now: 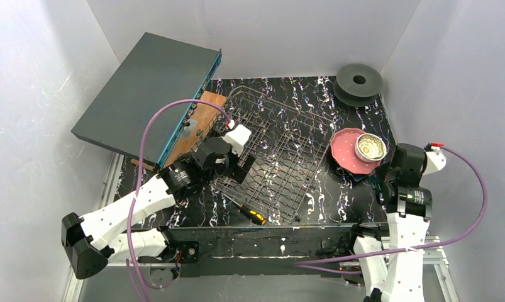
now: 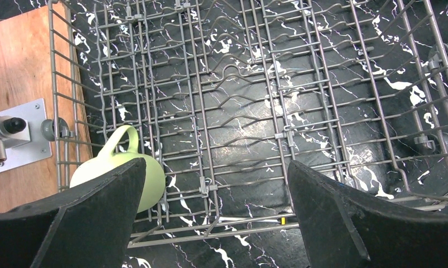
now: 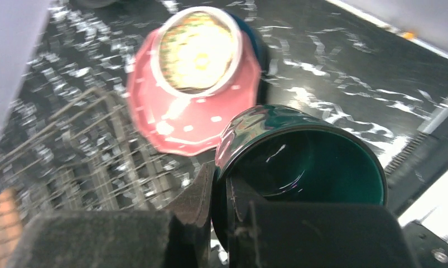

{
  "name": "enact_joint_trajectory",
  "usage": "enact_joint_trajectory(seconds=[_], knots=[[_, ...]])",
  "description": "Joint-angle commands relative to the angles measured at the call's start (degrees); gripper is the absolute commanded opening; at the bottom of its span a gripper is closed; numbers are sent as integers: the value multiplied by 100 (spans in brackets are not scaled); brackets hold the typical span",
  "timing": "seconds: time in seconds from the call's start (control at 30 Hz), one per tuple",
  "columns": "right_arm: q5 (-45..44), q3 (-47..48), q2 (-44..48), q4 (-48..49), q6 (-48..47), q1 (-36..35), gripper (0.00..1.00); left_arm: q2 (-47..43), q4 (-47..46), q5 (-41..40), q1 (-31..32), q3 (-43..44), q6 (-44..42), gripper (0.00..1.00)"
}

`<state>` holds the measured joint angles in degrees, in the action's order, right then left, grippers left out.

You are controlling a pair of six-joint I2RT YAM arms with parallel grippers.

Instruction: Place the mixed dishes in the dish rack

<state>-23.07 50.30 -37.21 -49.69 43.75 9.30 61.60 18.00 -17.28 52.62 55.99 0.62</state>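
The dish rack (image 1: 281,157) stands mid-table. A pale yellow-green mug (image 2: 124,170) lies on its side in the rack's (image 2: 238,111) near-left corner. My left gripper (image 2: 216,178) hangs open and empty just above that corner, the mug by its left finger; in the top view the left gripper (image 1: 240,167) is over the rack's left side. My right gripper (image 3: 221,190) is shut on the rim of a dark green mug (image 3: 305,162), right of the rack (image 3: 87,162). A pink plate (image 3: 193,123) carries a white bowl (image 3: 198,49), with a blue edge (image 3: 254,33) under it. The small white cup is out of view.
A wooden board (image 1: 199,126) and a big grey box (image 1: 149,94) lie left of the rack. A black spool (image 1: 359,82) sits at the back right. A yellow-black screwdriver (image 1: 253,214) lies by the rack's front edge. White walls enclose the table.
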Motion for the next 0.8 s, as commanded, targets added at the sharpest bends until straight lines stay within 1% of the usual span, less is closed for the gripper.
enact_joint_trajectory(seconds=[0.0, 0.07, 0.13, 0.17, 0.23, 0.3, 0.33, 0.37, 0.4, 0.43, 0.47, 0.53, 0.57, 0.6, 0.63, 0.67, 0.7, 0.77], knots=[[1948, 781, -166, 569, -508, -14, 1, -153, -11, -41, 25, 103, -43, 98], [3237, 882, -318, 824, -516, -20, 1, -151, 21, -60, 26, 117, -116, 98], [4221, 998, -521, 973, -369, -47, 1, -133, 75, -116, 64, 116, -272, 98], [4526, 1072, -568, 1022, -261, -86, 1, -139, 85, -160, 79, 119, -372, 98], [4862, 1203, -545, 1178, -61, -283, 1, -171, 70, -216, 90, 78, -569, 98], [4867, 1369, -457, 1330, 186, -588, 1, -229, 2, -275, 91, -27, -869, 98], [5005, 1382, -437, 1554, 423, -816, 1, -292, -23, -322, 95, -75, -987, 98], [5565, 1113, -524, 2190, 1233, -1218, 1, -466, -151, -109, 92, -190, -1024, 98], [5959, 695, -684, 3118, 1968, -1681, 1, -667, -218, 269, 95, -217, -813, 98], [5931, 574, -936, 3792, 2558, -2418, 1, -987, -167, 454, 91, -189, -218, 98], [5706, 665, -1098, 4039, 2748, -2900, 1, -1322, -24, 518, 88, -142, 590, 98], [5649, 679, -1347, 4798, 3174, -3419, 1, -1999, 170, 606, 86, -120, 1972, 98], [5656, 639, -1603, 5365, 3500, -3695, 1, -2385, 188, 718, 82, -110, 2607, 98], [5683, 544, -2004, 6193, 3984, -4148, 1, -2693, 156, 985, 82, -18, 3035, 98], [5703, 535, -2171, 6553, 4137, -4339, 1, -2720, 234, 1081, 84, 117, 3151, 98], [5711, 493, -2439, 7115, 4407, -4652, 1, -2701, 391, 1103, 82, 272, 3323, 98], [5689, 516, -2612, 7450, 4591, -4935, 1, -2735, 239, 1252, 82, 236, 3549, 98], [5734, 555, -2694, 7731, 4812, -5118, 1, -2821, -222, 1350, 82, 39, 3702, 98]])
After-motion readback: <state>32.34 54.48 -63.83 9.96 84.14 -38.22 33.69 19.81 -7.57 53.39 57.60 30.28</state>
